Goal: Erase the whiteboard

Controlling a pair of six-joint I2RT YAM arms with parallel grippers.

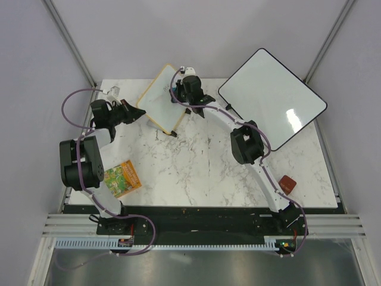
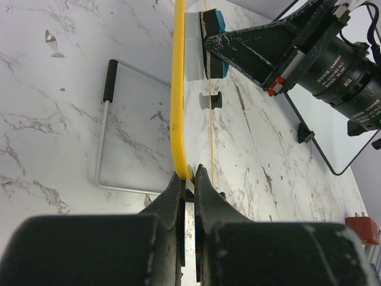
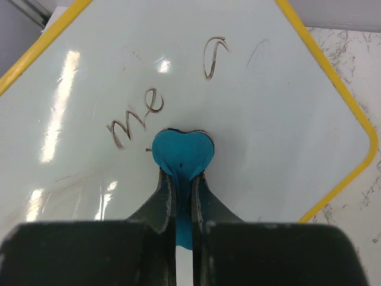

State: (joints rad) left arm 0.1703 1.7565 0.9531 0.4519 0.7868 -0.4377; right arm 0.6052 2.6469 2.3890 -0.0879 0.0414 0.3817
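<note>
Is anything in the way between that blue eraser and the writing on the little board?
Nothing visible. The blue eraser, pinched in the right gripper, sits on the whiteboard just below the writing, with bare board between them. The left gripper clamps the board's yellow edge, off to the side.

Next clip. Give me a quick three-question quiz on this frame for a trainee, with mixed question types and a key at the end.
1. True or false: the left claw is shut on the rim of the yellow-framed whiteboard.
2. Multiple choice: what is the right claw pressing against that board? A) a marker B) a blue eraser C) a folded cloth
3. Fill in: the letters legible just above the eraser read ____.

Key: 1 true; 2 B; 3 "me"
</note>
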